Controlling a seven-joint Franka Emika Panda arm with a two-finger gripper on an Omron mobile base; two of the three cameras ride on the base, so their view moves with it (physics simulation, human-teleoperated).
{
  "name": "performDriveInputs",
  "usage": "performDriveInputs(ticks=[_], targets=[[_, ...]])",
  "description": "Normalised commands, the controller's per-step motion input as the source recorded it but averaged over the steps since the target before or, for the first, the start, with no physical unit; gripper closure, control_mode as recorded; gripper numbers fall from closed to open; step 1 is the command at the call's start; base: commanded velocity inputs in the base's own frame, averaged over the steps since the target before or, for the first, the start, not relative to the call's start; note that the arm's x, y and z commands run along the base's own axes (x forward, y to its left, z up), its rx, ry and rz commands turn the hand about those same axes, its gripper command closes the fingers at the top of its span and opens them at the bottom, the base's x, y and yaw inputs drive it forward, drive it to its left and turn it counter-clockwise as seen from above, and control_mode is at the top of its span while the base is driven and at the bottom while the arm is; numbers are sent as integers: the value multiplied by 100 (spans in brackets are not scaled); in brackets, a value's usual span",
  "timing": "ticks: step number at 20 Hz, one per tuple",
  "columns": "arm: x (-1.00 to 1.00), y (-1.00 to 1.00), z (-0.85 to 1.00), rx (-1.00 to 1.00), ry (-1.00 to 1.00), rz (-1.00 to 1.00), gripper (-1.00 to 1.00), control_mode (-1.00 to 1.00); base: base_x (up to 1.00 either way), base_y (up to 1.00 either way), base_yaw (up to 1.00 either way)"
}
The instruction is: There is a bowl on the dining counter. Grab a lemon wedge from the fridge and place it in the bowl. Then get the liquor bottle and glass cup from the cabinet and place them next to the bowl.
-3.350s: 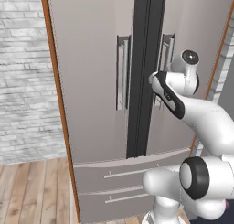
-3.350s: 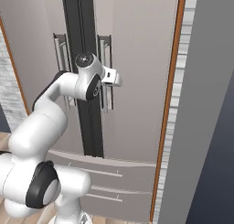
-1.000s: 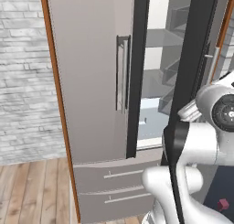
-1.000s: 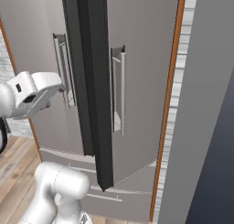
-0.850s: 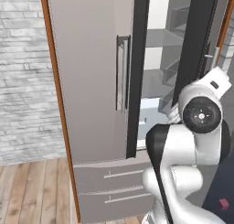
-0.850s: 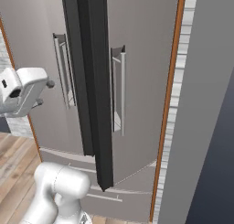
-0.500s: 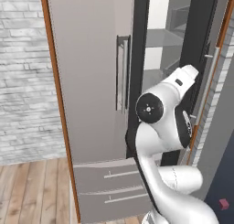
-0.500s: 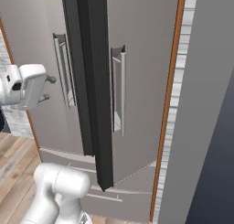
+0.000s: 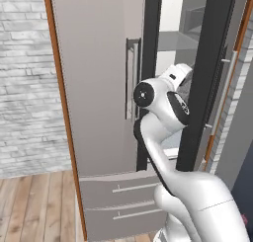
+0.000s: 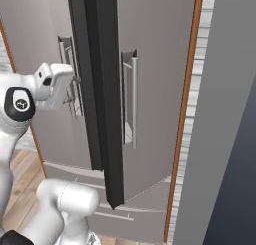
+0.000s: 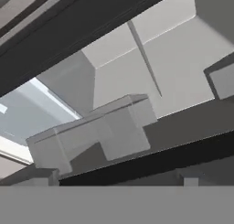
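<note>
The grey-beige fridge [image 9: 94, 88] stands before me with its left door shut and its right door [image 9: 212, 83] swung out, dark edge toward me [image 10: 100, 99]. My arm bends up into the gap between the doors. My gripper [image 10: 71, 83] is at handle height by the opening and holds nothing. The hand view looks into the fridge: white inner wall [image 11: 151, 67], pale grey bins [image 11: 96, 136], a glass shelf [image 11: 32, 109]. The lemon wedge is hidden. The bowl, dining counter, cabinet, liquor bottle and glass cup are out of view.
Two drawers [image 9: 123, 201] sit under the fridge doors. A white brick wall [image 9: 24, 88] and wooden floor [image 9: 29, 201] lie left. An orange-brown panel [image 10: 186, 114] and a grey wall [image 10: 225, 114] close the right side. The left door's steel handle [image 9: 131, 78] is beside my arm.
The fridge's right door, shut at first, now stands open. In the last second my arm shifted a little further into the gap. The fridge has not shifted.
</note>
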Motion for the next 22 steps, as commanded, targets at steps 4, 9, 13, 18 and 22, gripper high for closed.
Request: performDriveInputs(ticks=[4,9,13,18,22], targets=[[76,-29,-16,0,14,0,-100,-100,0,0,0],[46,-42,-17,0,13,0,-100,-100,0,0,0],[11,-44,-14,0,10,0,-100,-100,0,0,0],[-41,-49,-8,0,0,-5,-100,-100,0,0,0],[-66,-56,-1,0,0,-11,-100,-100,0,0,0]])
